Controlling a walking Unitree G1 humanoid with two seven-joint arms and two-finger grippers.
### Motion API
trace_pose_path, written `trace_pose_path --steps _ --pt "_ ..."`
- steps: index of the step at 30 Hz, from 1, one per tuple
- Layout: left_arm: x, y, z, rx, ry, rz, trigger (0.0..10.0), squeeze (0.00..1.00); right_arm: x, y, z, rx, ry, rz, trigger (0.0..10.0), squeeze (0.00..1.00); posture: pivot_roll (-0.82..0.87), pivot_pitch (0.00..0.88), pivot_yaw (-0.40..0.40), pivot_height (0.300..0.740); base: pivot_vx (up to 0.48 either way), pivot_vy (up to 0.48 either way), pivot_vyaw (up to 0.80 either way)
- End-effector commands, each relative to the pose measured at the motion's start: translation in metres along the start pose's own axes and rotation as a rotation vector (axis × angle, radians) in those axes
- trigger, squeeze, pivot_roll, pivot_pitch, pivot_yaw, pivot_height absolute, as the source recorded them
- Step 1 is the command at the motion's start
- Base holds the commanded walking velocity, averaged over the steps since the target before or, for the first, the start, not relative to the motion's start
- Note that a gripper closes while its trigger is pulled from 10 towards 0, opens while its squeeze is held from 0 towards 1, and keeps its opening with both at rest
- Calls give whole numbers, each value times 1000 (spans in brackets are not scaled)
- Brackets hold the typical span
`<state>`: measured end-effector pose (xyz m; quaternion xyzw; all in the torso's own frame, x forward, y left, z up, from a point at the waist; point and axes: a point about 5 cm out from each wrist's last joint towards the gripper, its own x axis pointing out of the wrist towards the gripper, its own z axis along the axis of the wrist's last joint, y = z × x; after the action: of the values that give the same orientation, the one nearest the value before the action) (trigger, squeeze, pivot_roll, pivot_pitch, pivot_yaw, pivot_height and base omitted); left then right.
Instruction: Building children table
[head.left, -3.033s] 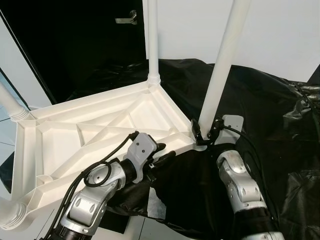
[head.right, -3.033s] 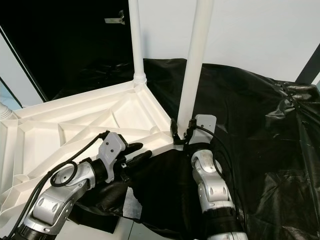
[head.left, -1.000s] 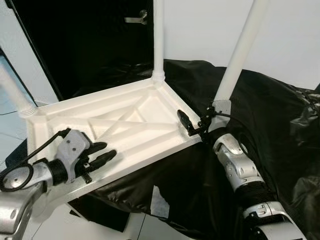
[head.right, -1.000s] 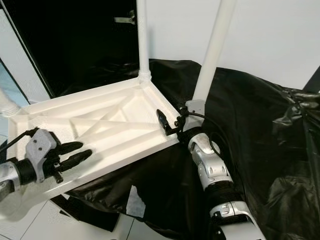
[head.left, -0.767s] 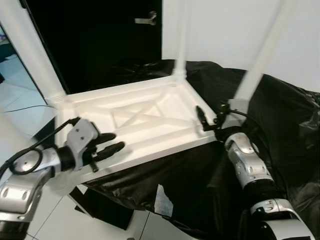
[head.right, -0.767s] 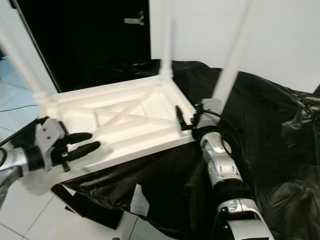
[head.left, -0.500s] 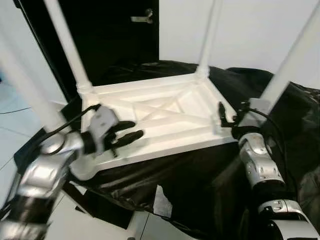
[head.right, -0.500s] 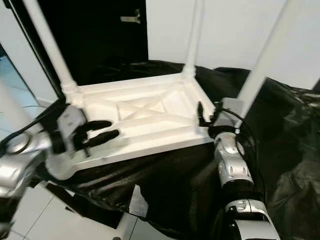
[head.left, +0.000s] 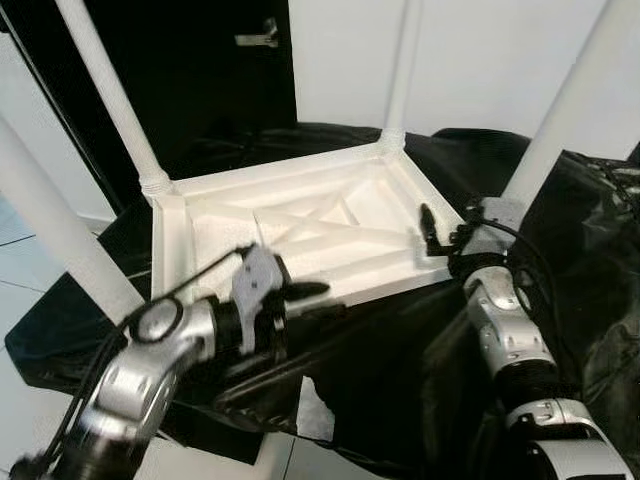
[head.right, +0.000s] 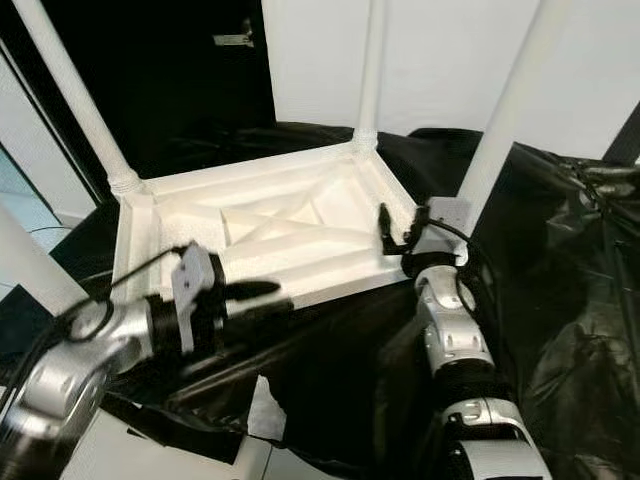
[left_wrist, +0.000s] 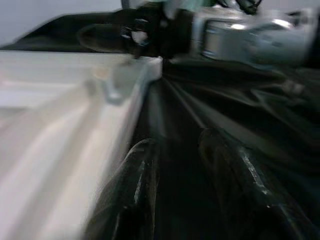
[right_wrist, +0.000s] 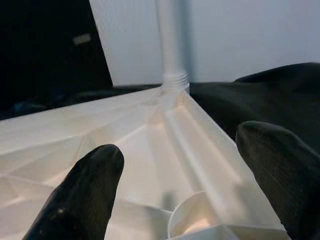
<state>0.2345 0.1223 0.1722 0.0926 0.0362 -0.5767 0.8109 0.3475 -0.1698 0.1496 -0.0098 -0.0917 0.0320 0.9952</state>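
Note:
A white children's table (head.left: 300, 230) lies upside down on black sheeting, ribbed underside up, with white legs (head.left: 110, 90) standing upward at its corners. My left gripper (head.left: 325, 298) is open at the middle of the table's near edge. In the left wrist view its fingers (left_wrist: 135, 190) lie just beside that white edge (left_wrist: 75, 125) with nothing between them. My right gripper (head.left: 438, 238) is open at the near right corner, its fingers (right_wrist: 85, 190) spread either side of the corner rim (right_wrist: 200, 150). The near right leg (head.left: 570, 100) rises behind that wrist, which hides its base.
Crumpled black plastic sheeting (head.left: 570, 290) covers the surface under and to the right of the table. A dark door with a metal handle (head.left: 255, 35) stands behind, beside a white wall. Pale floor tiles (head.left: 30, 300) show at lower left.
The table has shifted to the right and now sits more central. My left gripper is now at the middle of the near edge. The right gripper stays at its corner.

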Motion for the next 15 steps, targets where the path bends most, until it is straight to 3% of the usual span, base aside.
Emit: trace_pose_path --steps 1,5,6,7,10,13,15 --pt "-4 -1 4 2 -5 24 10000 0 2 4 -2 -3 12 8 10000 0 79 0 -7 740 0 0 0" --pt "-13 -8 0 -14 14 28 10000 0 4 5 -3 -11 21 12 10000 0 116 0 -43 740 0 0 0" --pt "-27 -17 -5 -31 51 37 10000 0 6 6 -3 -20 30 26 10000 0 132 0 -59 740 0 0 0" --pt "-27 -17 -5 -31 51 37 10000 0 6 6 -3 -20 30 26 10000 0 132 0 -59 740 0 0 0" --pt "-62 -37 -16 -82 148 91 10000 0 12 7 -4 -36 48 55 10000 0 160 0 -82 740 0 0 0" --pt "-72 -40 -19 -89 184 125 10000 0 14 7 -4 -43 53 60 10000 0 172 0 -89 740 0 0 0" --pt "-95 -38 -23 -68 293 223 10000 0 16 6 -4 -52 65 66 10000 0 187 0 -100 740 0 0 0"
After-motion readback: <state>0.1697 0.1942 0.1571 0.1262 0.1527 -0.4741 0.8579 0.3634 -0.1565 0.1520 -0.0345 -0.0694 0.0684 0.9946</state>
